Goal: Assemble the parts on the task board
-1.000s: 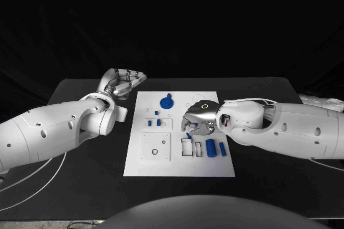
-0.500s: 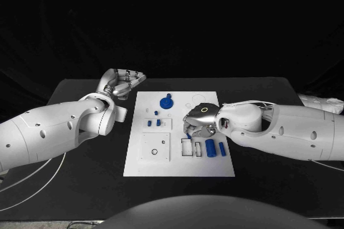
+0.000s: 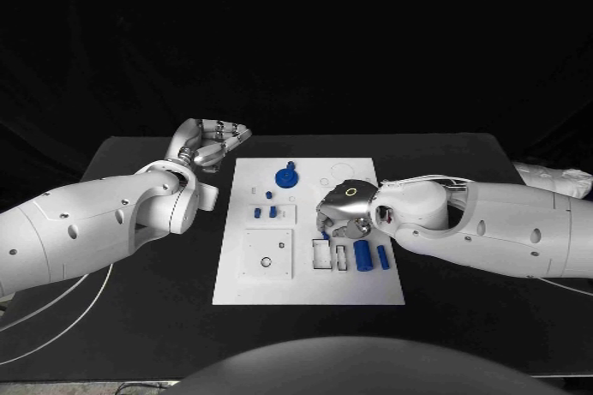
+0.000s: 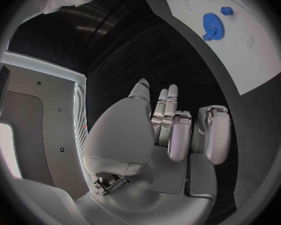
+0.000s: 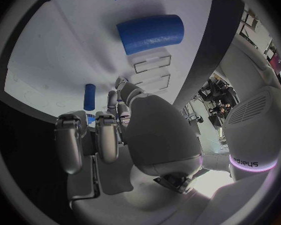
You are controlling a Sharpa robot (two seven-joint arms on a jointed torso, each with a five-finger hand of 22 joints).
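A white rectangular task board (image 3: 309, 275) lay in the middle of the black table (image 3: 470, 309), with small blue plastic parts spread across it. The robot's silver right hand (image 3: 343, 211) hovered low over the middle of the board, fingers curled downward just above a slim blue peg (image 3: 325, 236) at the head of a rectangular slot; whether the fingers actually gripped the peg could not be told. Just beside the hand lay a thick blue cylinder (image 3: 362, 254) and a thinner blue rod (image 3: 383, 257), side by side near the board's right edge. A blue toothed gear (image 3: 288, 176) sat at the far end of the board, and two short blue pins (image 3: 265, 212) stood in a small oblong plate left of centre. The silver left hand (image 3: 212, 142) rested off the board beyond its far left corner, fingers curled in on nothing.
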